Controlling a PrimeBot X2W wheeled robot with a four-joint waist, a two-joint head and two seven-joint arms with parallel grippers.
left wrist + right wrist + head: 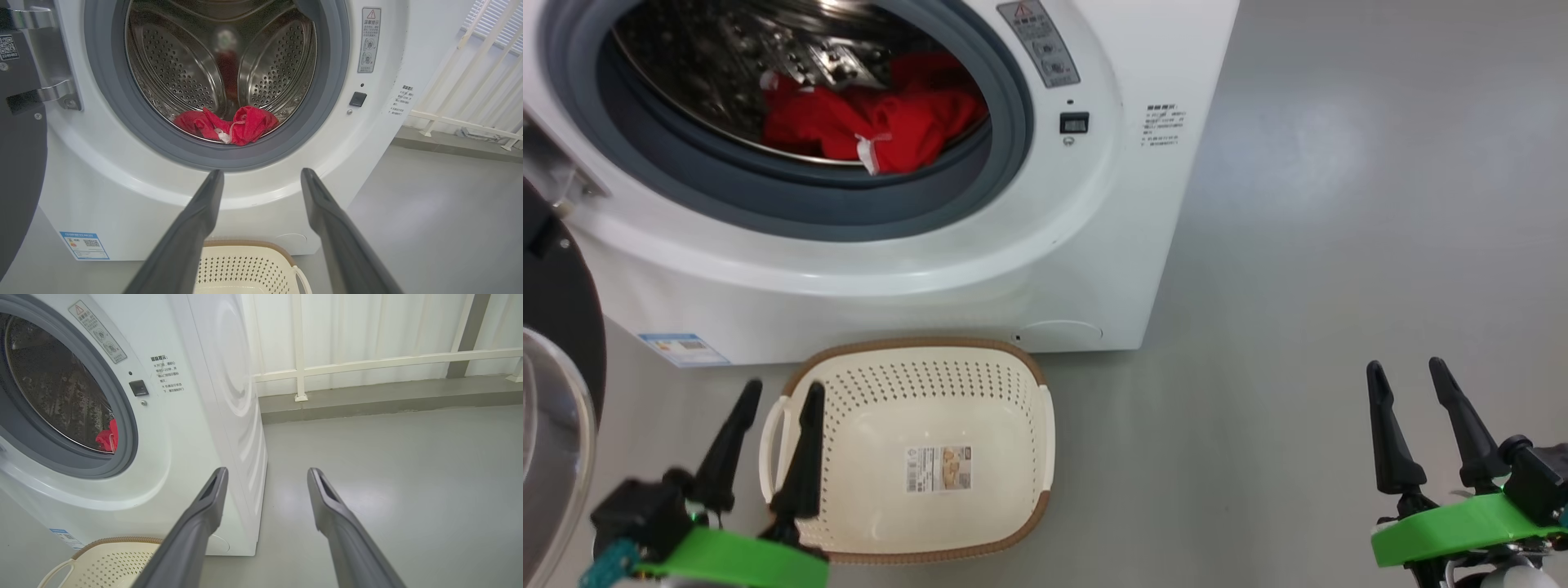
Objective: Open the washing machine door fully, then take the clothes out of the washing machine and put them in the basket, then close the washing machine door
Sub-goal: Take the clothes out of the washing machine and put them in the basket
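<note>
While left fingers (807, 441) & right fingers (1388, 441) gape wide, nothing held, crumpled red clothes (907, 122) sit in perforated steel drum (175, 69).

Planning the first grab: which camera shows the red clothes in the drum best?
The head view: it looks down into the drum, showing the clothes largest, white tag in front. The left wrist view shows them smaller, bunched on the drum floor. The right wrist view catches a red sliver beside the seal.

door (560, 318) open, red clothes (890, 122) in machine (931, 269), basket (915, 363) below
</note>
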